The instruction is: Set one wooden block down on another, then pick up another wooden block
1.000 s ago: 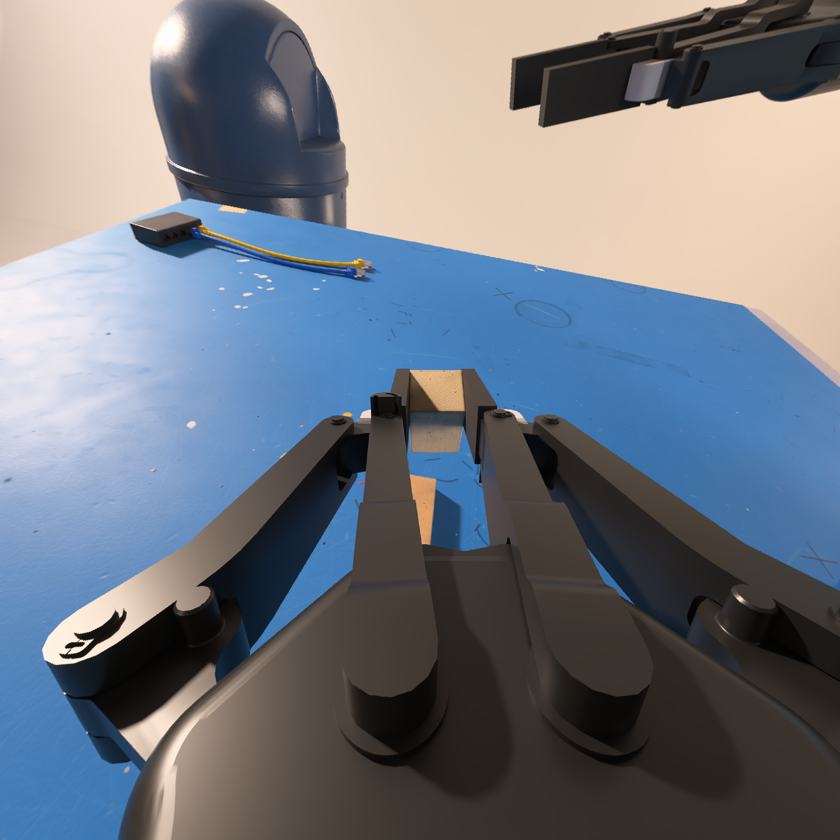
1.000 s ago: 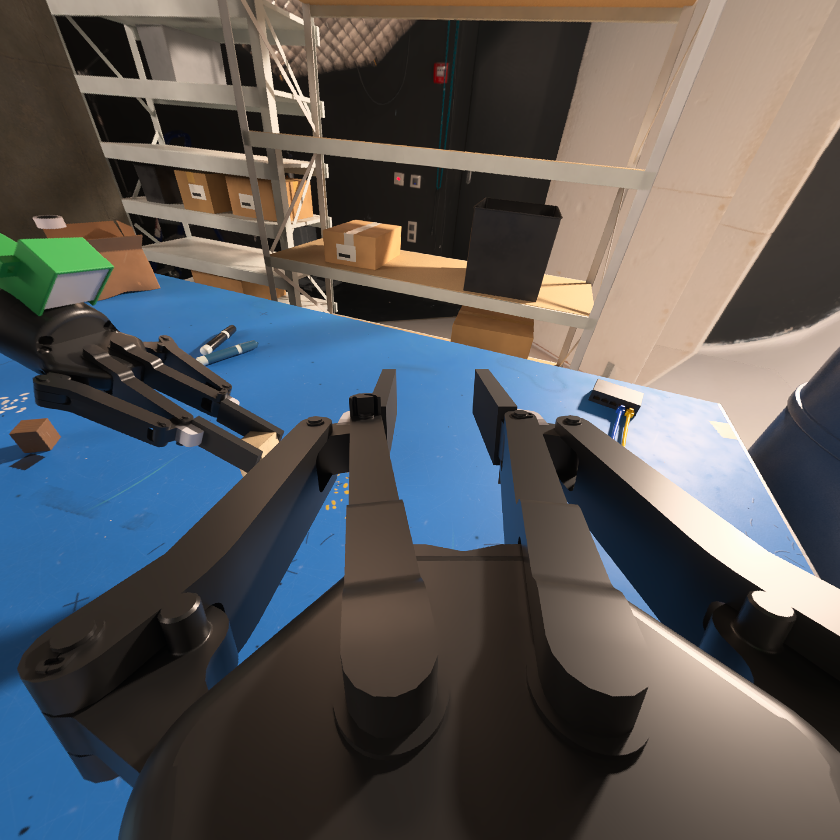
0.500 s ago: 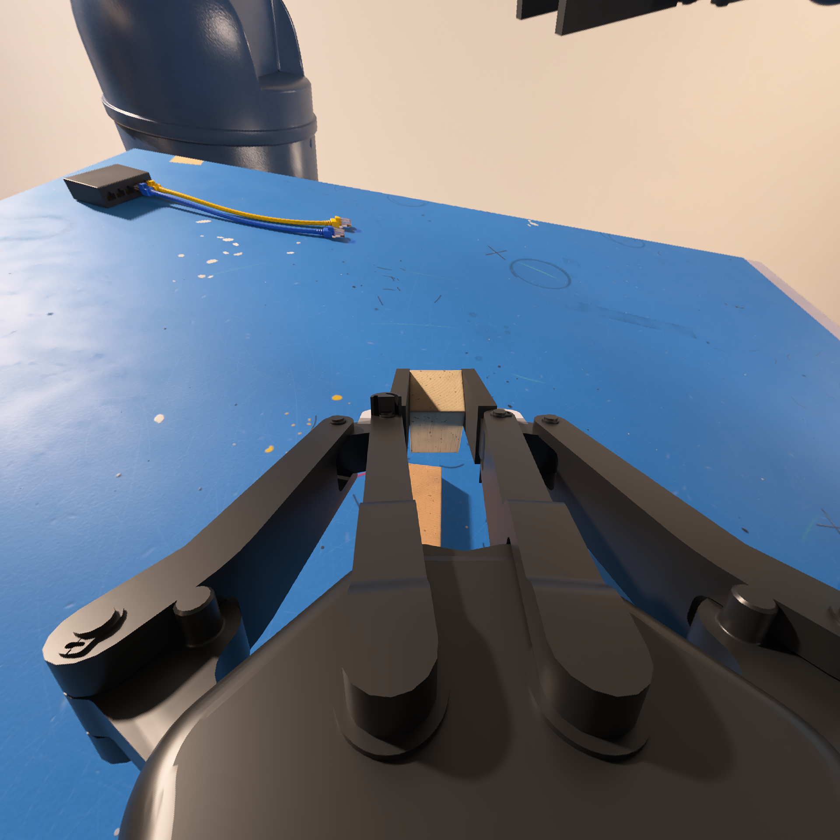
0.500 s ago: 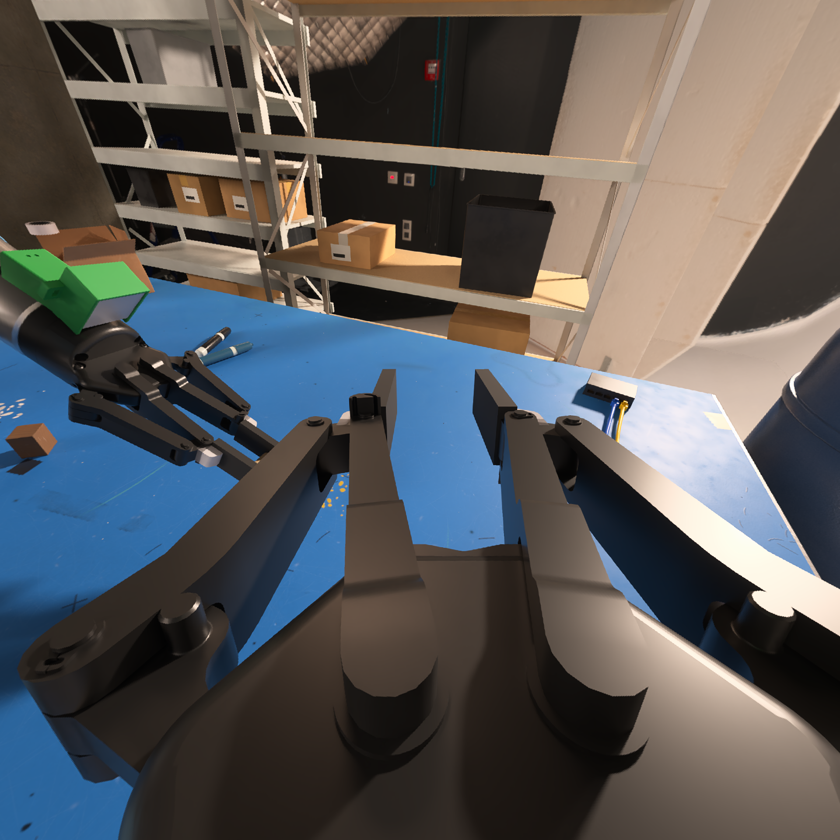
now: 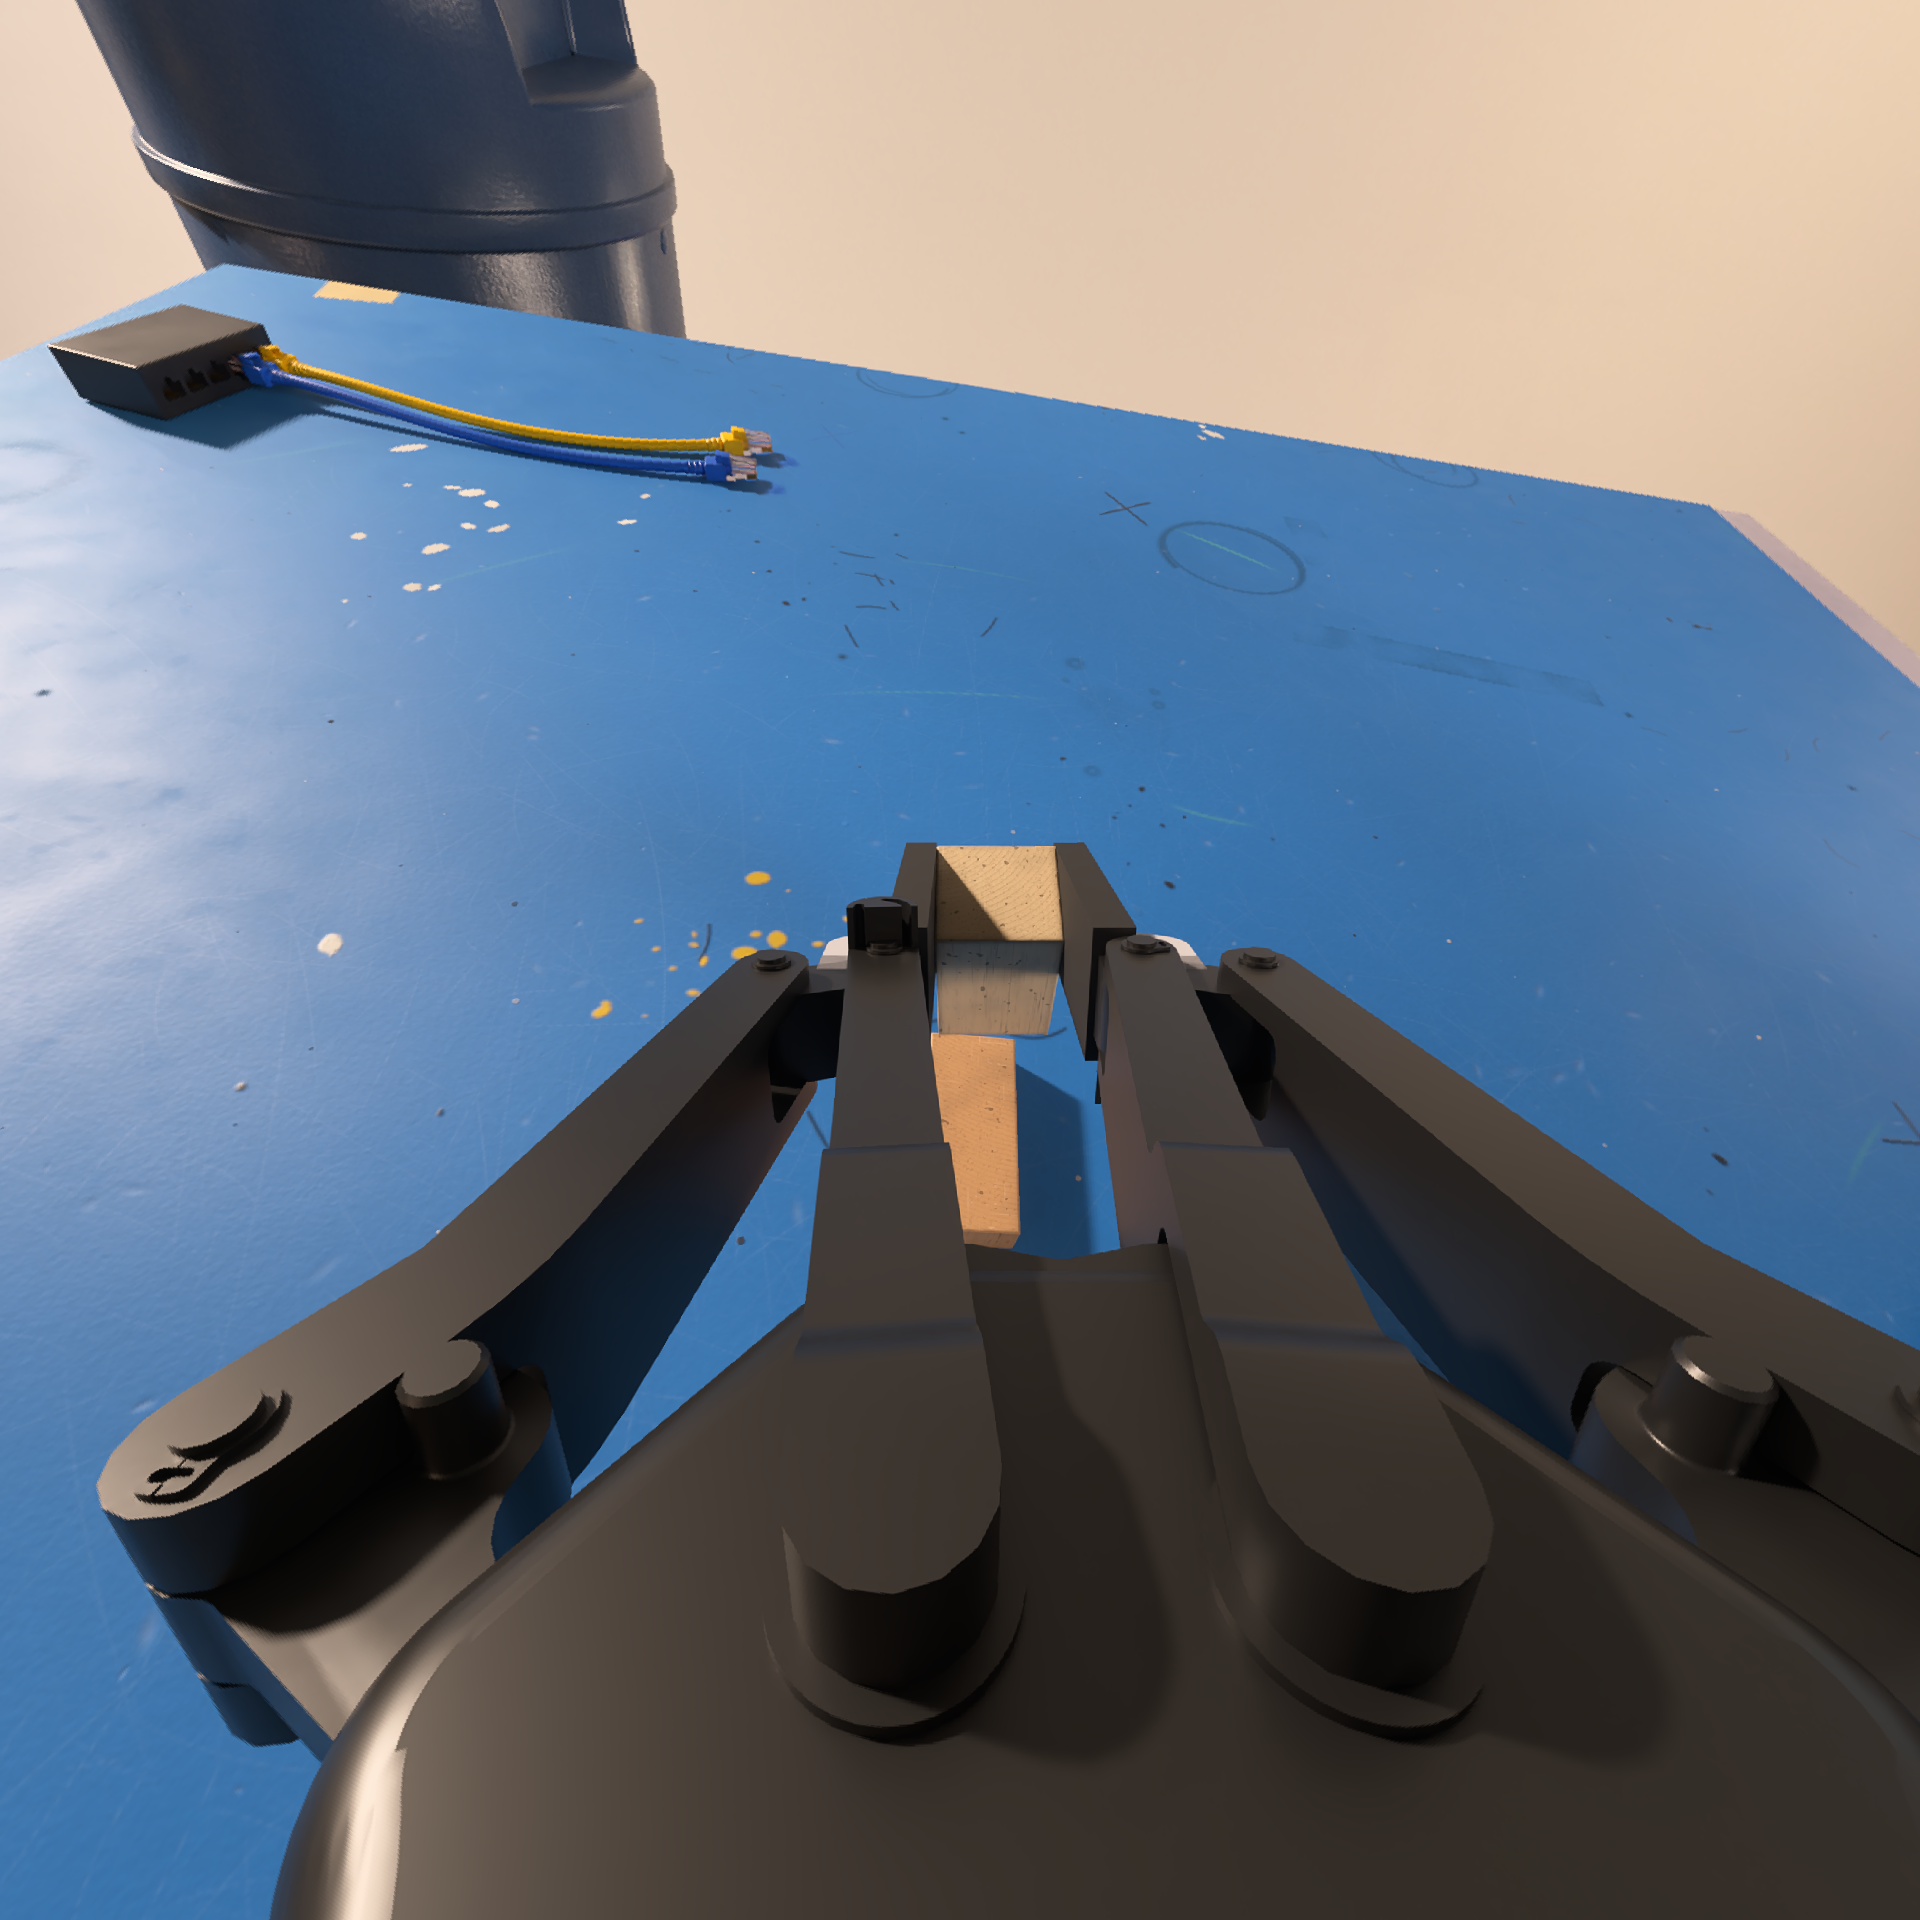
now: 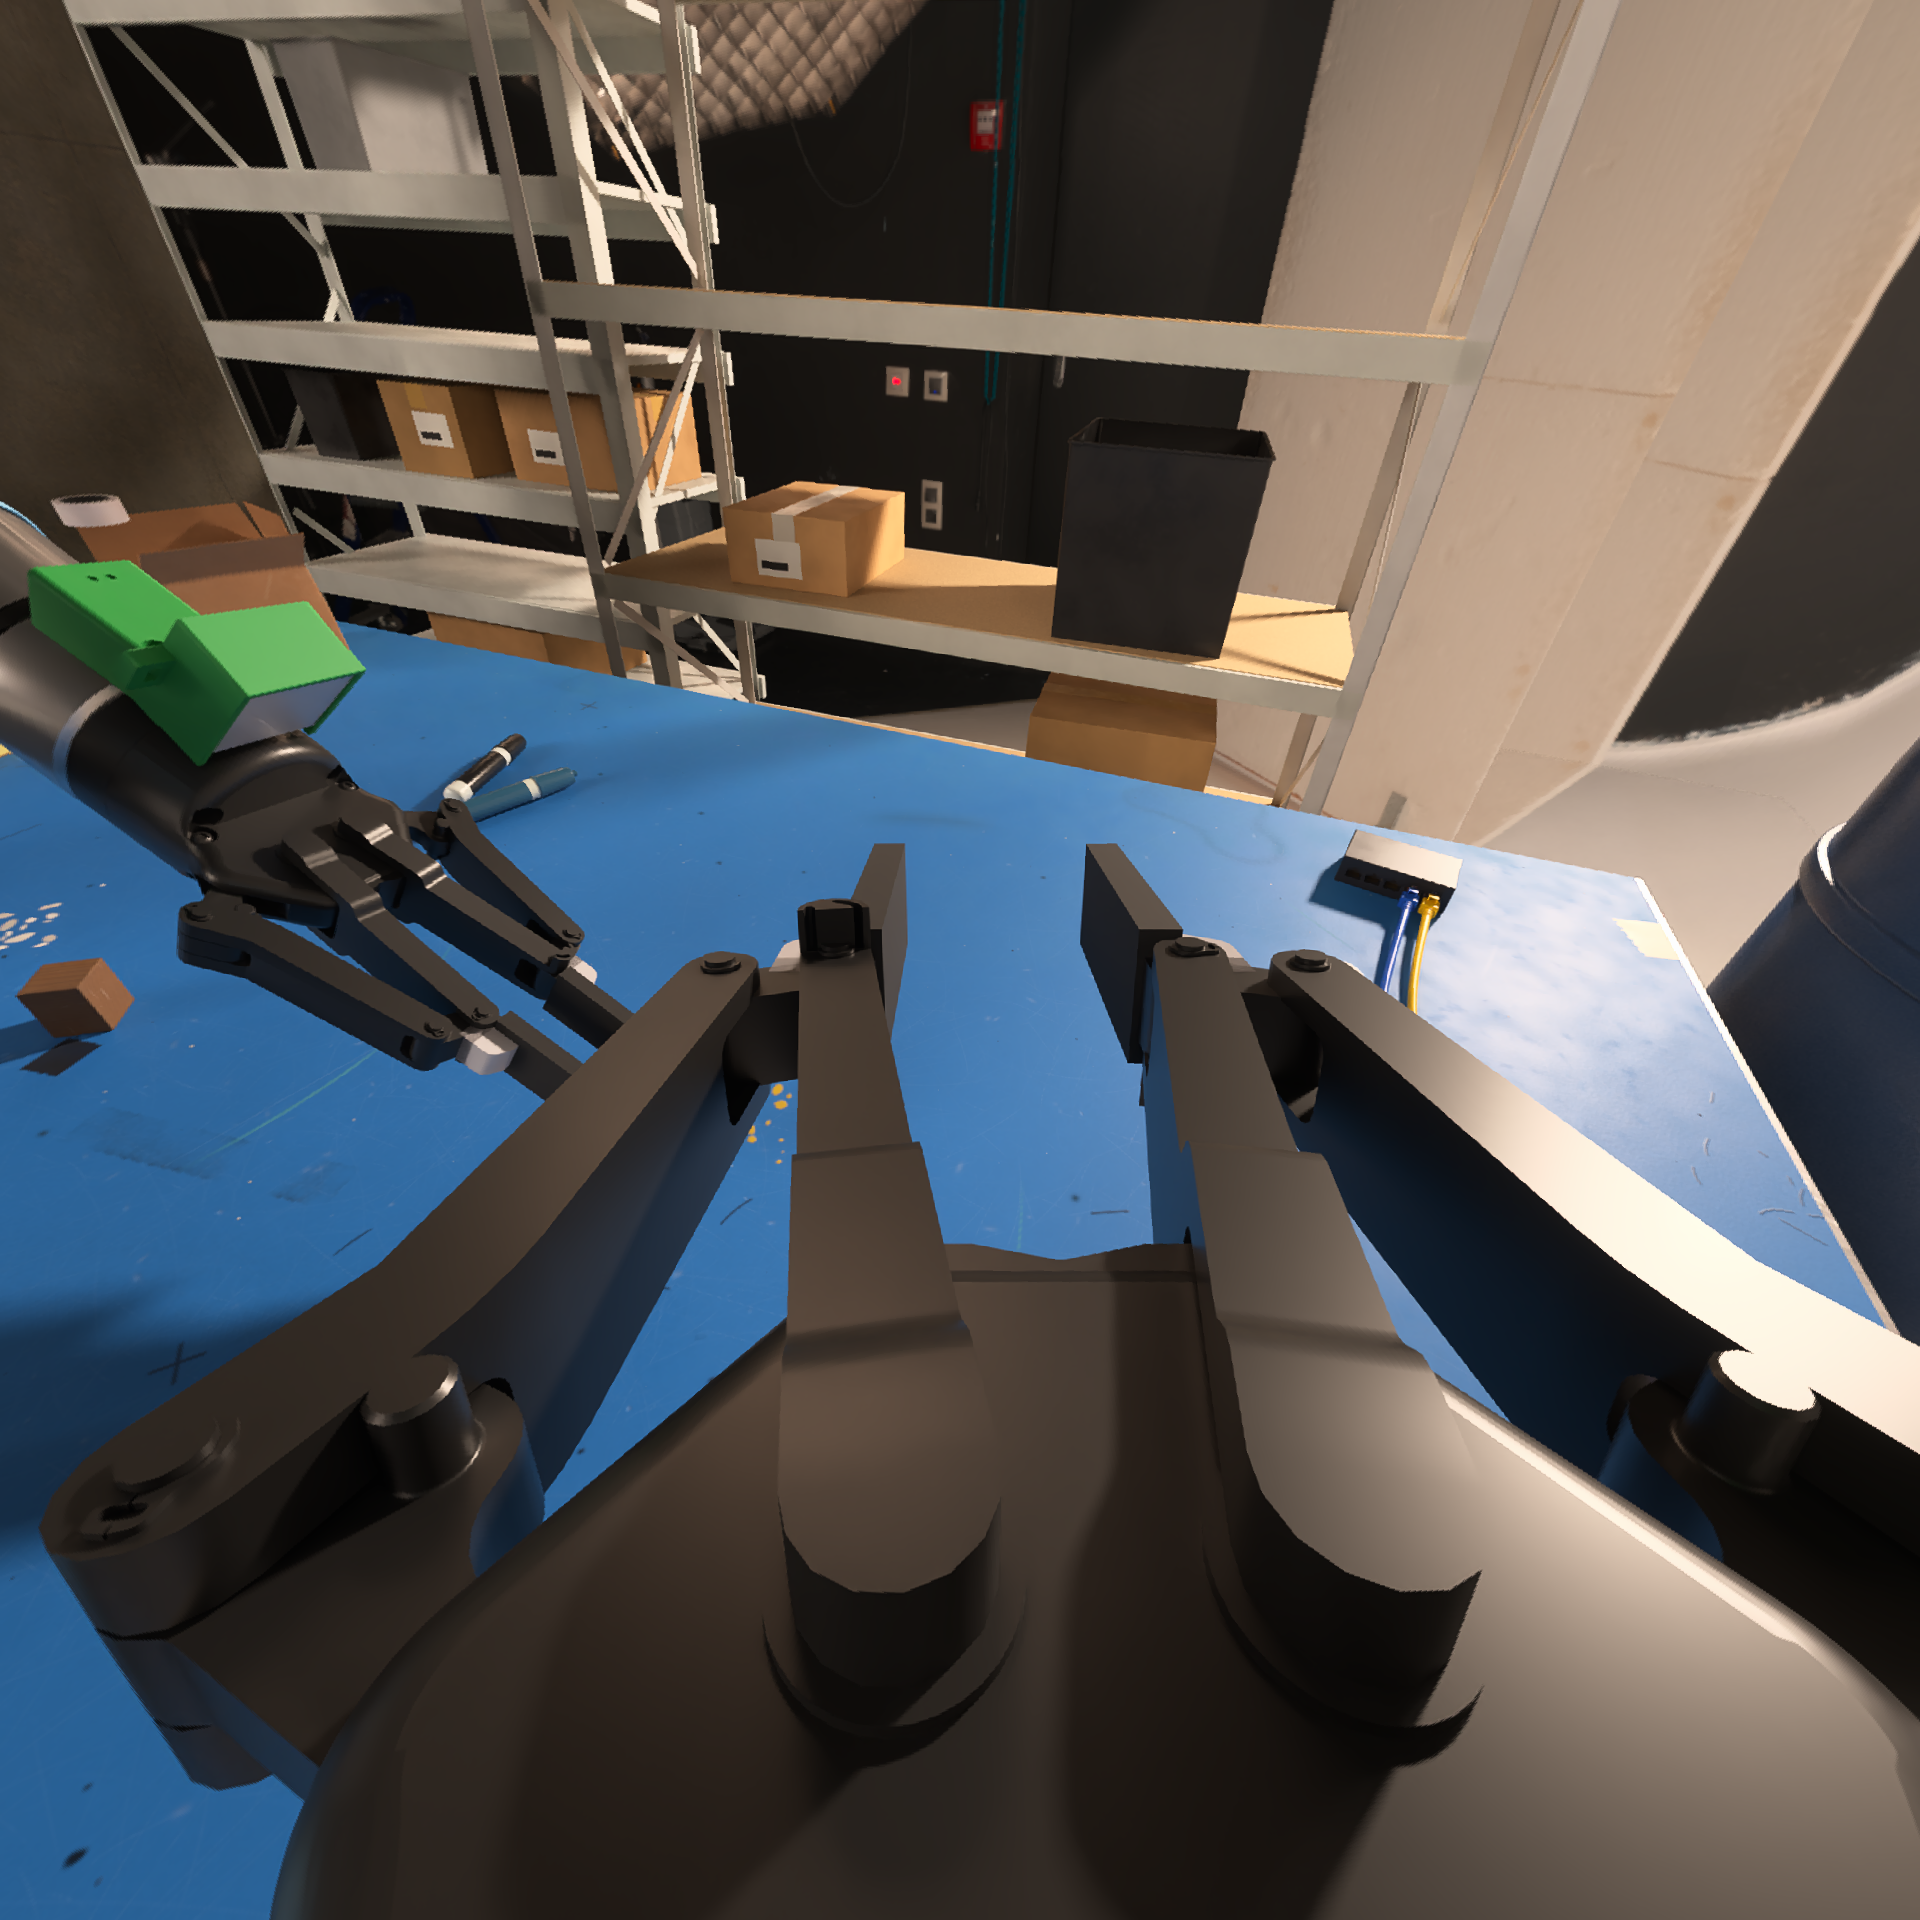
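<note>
The blue counter point(image 5: 520, 779), scuffed and paint-flecked, fills both views, with metal shelving point(image 6: 935, 332) holding cardboard boxes and a black bin beyond its far edge, and a dark arm base point(image 5: 416, 135) behind a small black box trailing yellow and blue cables point(image 5: 499, 431). The left gripper point(image 5: 997, 914) is clamped on a pale wooden block point(image 5: 997, 940) held above the counter, and a second, longer wooden block point(image 5: 977, 1138) lies just below it, its long axis running along the fingers. The right gripper point(image 6: 992, 914) hangs over the counter with fingers apart and nothing between them, while 1 small brown block point(image 6: 75, 995) sits tilted, well apart at the left.
</note>
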Controlling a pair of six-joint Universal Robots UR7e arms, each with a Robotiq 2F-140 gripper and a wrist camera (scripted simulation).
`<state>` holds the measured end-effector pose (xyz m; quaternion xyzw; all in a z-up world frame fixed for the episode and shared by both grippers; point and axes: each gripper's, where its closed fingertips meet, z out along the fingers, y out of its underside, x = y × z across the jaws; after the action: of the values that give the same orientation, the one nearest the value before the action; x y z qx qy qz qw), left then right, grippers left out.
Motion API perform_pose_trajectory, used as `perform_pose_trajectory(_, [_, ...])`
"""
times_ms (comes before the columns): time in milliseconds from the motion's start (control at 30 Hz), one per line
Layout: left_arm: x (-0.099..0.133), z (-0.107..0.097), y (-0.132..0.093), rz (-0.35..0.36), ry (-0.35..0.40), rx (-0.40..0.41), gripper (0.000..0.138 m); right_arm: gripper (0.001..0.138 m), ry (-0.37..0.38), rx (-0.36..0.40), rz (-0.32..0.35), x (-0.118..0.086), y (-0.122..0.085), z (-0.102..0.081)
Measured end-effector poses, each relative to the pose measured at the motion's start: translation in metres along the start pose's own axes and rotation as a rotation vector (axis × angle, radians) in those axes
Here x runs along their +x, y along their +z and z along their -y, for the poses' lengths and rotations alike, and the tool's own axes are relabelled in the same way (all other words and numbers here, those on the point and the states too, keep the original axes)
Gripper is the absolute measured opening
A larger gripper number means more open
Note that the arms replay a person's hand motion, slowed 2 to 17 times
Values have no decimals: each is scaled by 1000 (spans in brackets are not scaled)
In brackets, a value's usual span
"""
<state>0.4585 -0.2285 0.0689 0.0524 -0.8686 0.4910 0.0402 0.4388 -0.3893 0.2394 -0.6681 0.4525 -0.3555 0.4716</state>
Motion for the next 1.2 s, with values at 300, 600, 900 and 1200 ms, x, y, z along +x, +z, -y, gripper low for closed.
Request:
perform_pose_trajectory(300, [0, -4, 2, -9, 17, -12, 30, 46, 4, -1, 2, 1, 1, -1])
perform_pose_trajectory(600, [-1, -10, 4, -28, 4, -28, 30, 46, 6, -6, 7, 2, 1, -2])
perform_pose_trajectory(900, [0, -14, 7, -45, -3, -30, 30, 46, 5, -13, 8, 2, 2, -3])
perform_pose_trajectory(1200, [-1, -14, 7, -39, 7, -20, 30, 46, 3, -25, 14, 1, 4, -5])
